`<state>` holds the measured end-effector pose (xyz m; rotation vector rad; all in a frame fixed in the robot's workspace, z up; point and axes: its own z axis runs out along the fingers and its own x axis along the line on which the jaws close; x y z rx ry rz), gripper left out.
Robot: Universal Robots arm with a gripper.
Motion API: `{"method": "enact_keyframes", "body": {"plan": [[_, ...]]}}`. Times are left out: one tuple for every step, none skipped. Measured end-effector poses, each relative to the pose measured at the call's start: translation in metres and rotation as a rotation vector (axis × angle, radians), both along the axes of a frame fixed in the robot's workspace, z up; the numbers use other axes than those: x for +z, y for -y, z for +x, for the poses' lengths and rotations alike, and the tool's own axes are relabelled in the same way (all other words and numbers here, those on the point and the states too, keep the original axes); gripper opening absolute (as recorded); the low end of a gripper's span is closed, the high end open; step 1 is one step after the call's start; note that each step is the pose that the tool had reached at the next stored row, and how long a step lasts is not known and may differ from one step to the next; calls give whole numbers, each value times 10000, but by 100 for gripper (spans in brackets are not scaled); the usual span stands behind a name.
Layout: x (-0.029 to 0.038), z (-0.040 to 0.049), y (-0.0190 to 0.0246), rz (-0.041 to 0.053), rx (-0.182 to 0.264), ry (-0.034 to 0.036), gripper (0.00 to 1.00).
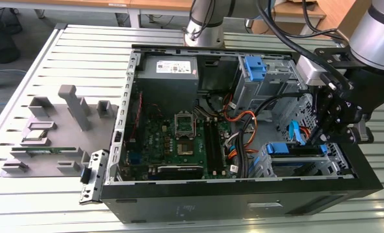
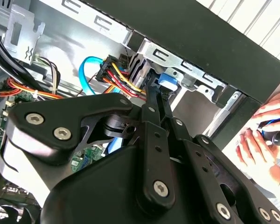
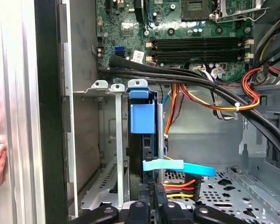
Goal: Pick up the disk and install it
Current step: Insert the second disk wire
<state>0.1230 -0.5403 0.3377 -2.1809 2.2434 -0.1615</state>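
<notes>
The exterior view looks down at an angle on the open computer case [image 1: 243, 189] from a little way off. Both wrist views sit close inside it, sharing the drive cage [image 3: 107, 88] [image 2: 177, 60]; the second seemingly looks past the gripper [image 2: 151, 93].

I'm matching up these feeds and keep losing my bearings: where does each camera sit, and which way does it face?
Exterior view: off the arm, above, looking down into the open computer case; arm and hand at its right.
First wrist view: near the wrist, facing the disk in its drive cage; hand at the edge.
Second wrist view: behind the hand's linkage.
Both wrist views share the disk's blue rail and a person's hand.
</notes>
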Motion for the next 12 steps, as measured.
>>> {"method": "enact_keyframes", "body": {"plan": [[-1,-4,0,1,-2,0,16],[-2,-7,0,0,-6,1,16],[-2,-7,0,-1,-7,1,16],[-2,-7,0,-2,-10,1,16],[-2,-10,0,-3,-17,0,16],[-4,-15,-1,-2,-27,1,16],[-4,-21,-1,-2,-35,1,16],[-5,-24,0,-3,-37,0,16],[-5,-24,0,-4,-36,0,16],[-6,-24,0,-5,-35,0,16],[-10,-25,-1,-3,-35,0,16],[-15,-26,-1,-2,-36,1,16]]}}
